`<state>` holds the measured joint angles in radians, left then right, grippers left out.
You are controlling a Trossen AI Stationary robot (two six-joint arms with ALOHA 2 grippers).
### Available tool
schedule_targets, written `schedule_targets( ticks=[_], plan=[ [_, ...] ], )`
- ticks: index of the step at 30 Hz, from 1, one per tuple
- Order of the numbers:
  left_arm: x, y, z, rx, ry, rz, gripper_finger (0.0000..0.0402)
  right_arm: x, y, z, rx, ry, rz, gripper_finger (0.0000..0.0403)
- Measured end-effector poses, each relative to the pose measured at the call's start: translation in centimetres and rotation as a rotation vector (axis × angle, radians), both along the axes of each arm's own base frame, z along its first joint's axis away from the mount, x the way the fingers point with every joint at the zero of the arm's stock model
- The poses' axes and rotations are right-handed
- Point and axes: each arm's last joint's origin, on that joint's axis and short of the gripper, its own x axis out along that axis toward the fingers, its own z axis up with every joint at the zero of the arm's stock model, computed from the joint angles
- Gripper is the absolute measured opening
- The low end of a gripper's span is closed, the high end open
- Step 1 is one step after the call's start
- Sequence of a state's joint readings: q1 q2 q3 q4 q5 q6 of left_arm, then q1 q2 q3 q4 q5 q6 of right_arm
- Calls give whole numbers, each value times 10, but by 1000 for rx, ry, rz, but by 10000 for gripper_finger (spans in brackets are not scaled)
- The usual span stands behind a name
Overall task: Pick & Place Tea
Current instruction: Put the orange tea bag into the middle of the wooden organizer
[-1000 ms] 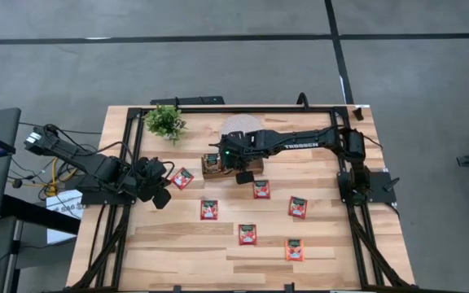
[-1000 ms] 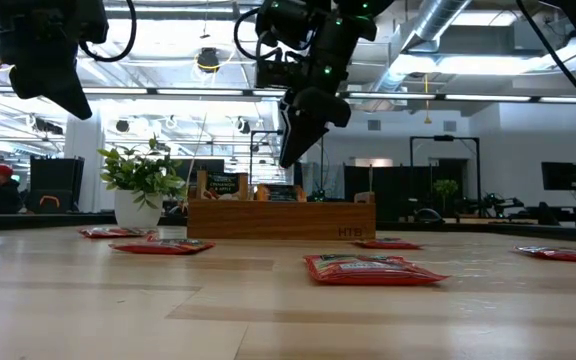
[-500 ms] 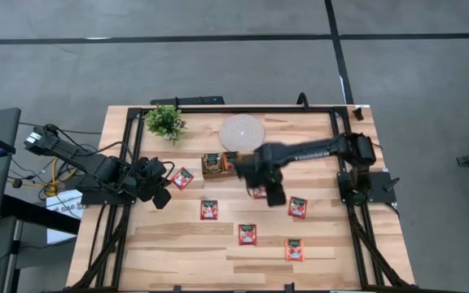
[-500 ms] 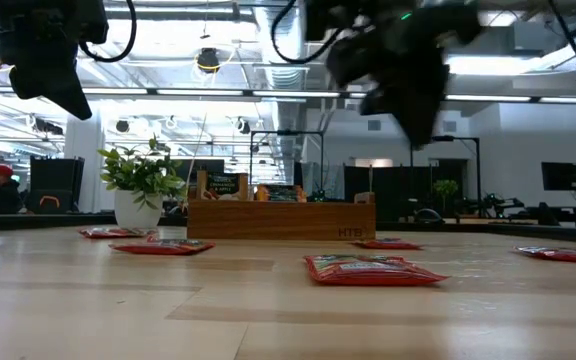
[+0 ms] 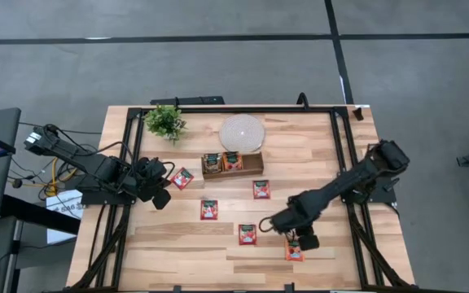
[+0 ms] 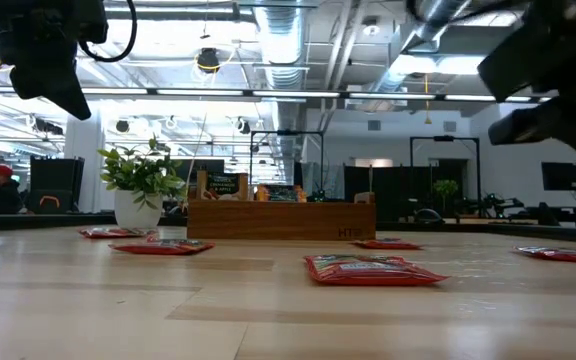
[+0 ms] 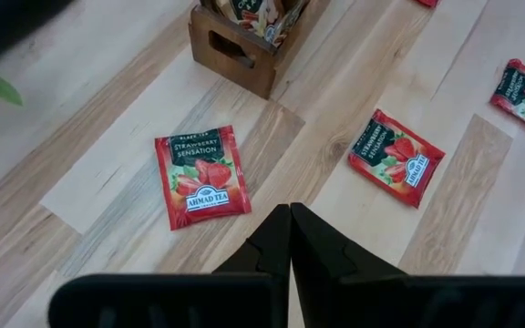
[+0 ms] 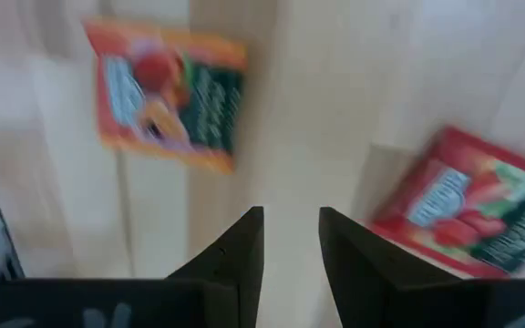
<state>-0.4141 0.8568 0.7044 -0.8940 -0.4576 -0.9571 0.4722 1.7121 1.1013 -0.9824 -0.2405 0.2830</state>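
The right gripper [image 5: 298, 237], fingers a little apart and empty, hangs over the counter [image 5: 316, 163] between two loose sachets [image 5: 247, 234] [image 5: 294, 250]. More tea [image 5: 222, 161] stands in the tray [image 5: 253, 165], near a disc [image 5: 242, 132] and plant [image 5: 164, 120]. The left gripper [image 7: 290, 221], shut and empty, waits by another sachet [image 7: 200, 175].

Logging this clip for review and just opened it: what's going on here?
A two-arm robot is sorting tea sachets into a wooden tray, which already holds a couple. The right gripper, jaws apart and empty, hangs over the front of the table by an orange sachet and a red sachet. The left gripper waits shut at the left side, near another red sachet. Six sachets lie loose on the table.
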Motion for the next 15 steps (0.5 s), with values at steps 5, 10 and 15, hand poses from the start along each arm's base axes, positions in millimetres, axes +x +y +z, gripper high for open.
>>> schedule_targets(
  ticks=[5,10,15],
  plan=[
    [1,0,0,-7,-9,-1,0,-3,14,0,50,-136,-54,100],
    [2,-2,1,-34,-19,-14,0,-3,27,-12,24,-151,-20,100],
    [2,-2,1,-35,-21,-13,0,-2,33,-36,-24,-85,-5,100]
  ],
)
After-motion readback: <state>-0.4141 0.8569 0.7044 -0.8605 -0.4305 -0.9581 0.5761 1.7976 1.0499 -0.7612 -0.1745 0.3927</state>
